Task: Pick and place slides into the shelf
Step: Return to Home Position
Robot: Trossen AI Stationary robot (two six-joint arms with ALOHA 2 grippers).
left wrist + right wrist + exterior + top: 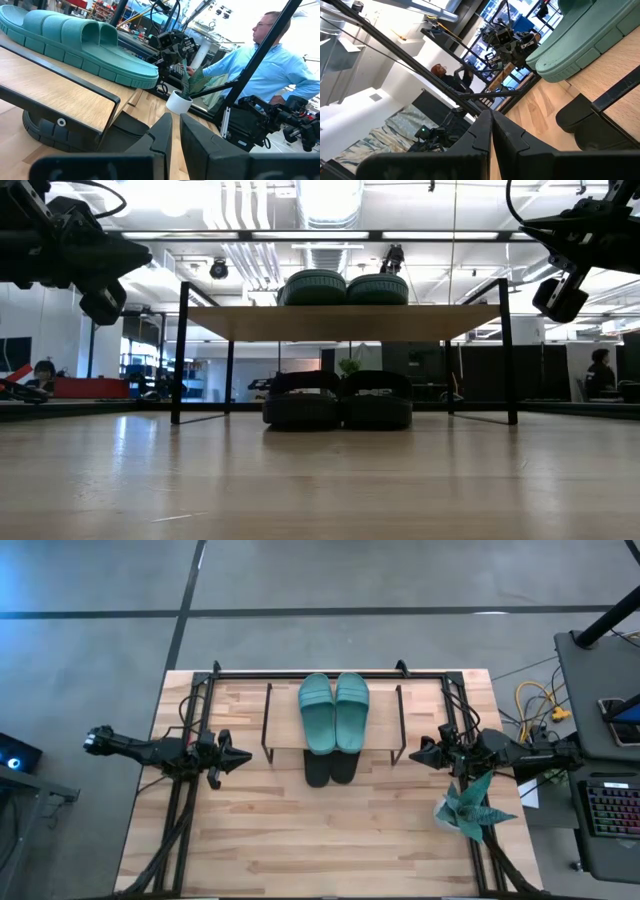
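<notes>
Left arm: stretched level above the light wooden table (pixel 300 840), to the left of the small black-framed shelf with a light wooden top board (pixel 285 725). The left gripper (pixel 238 755) points at the shelf's side, apart from it. The right arm mirrors this. The right gripper (pixel 418 752) sits just beside the frame, near the green spiky plant in a white pot (pixel 470 808).

Hidden: from above, the board covers most of the two black rubber slides (pixel 318 772); only their ends stick out. The low view shows them side by side under the board. The two teal-green rubber slides (pixel 318 715) lie side by side on the board.

Hands: the left fingers (pixel 162 137) are nearly together with a thin gap, holding nothing. The right fingers (pixel 480 132) are pressed together, empty.
</notes>
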